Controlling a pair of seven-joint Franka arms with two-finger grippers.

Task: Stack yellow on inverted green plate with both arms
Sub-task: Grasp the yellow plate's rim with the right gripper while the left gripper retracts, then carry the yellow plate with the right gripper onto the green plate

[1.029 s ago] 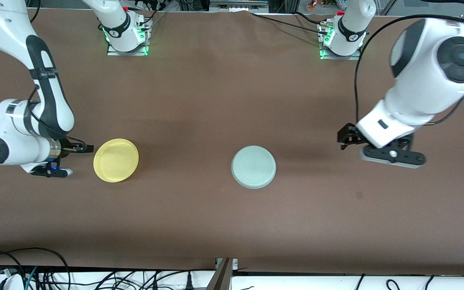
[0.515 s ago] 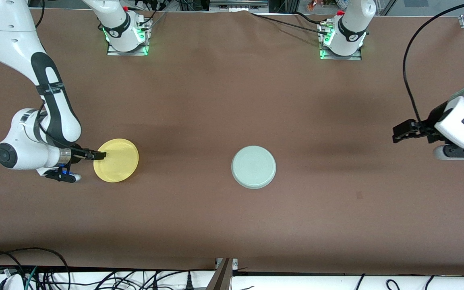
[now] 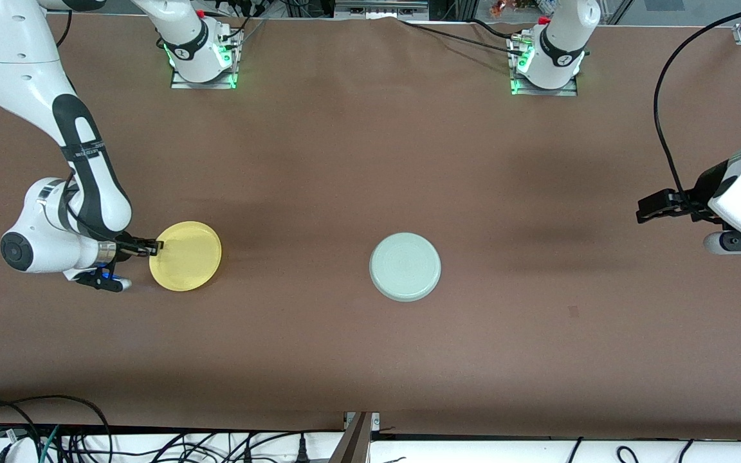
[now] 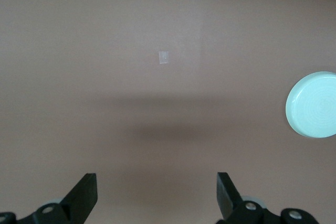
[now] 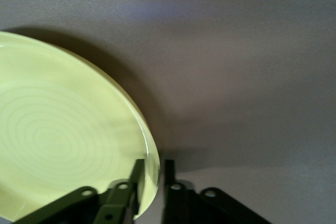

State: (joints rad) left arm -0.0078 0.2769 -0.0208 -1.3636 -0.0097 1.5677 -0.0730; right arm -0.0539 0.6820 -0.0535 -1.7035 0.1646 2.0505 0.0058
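The yellow plate (image 3: 187, 256) lies rim-up on the brown table toward the right arm's end. My right gripper (image 3: 157, 245) is at its edge, low over the table. In the right wrist view the plate (image 5: 63, 135) fills much of the frame and the right gripper (image 5: 154, 163) is closing on its rim, one finger inside and one outside. The pale green plate (image 3: 404, 266) lies upside down near the table's middle, with its rings showing. My left gripper (image 3: 644, 212) hangs open and empty over the left arm's end of the table; its wrist view shows the gripper (image 4: 157, 192) and the green plate (image 4: 314, 104).
A small pale mark (image 3: 573, 312) is on the brown table (image 3: 345, 161), nearer the front camera than the left gripper; it also shows in the left wrist view (image 4: 164, 56). The arm bases (image 3: 200, 58) stand along the table's edge farthest from the camera. Cables lie past the near edge.
My right gripper moved onto the yellow plate's edge and its fingers narrowed on the rim. My left arm swung away from the green plate toward its own end of the table. Both plates stayed put.
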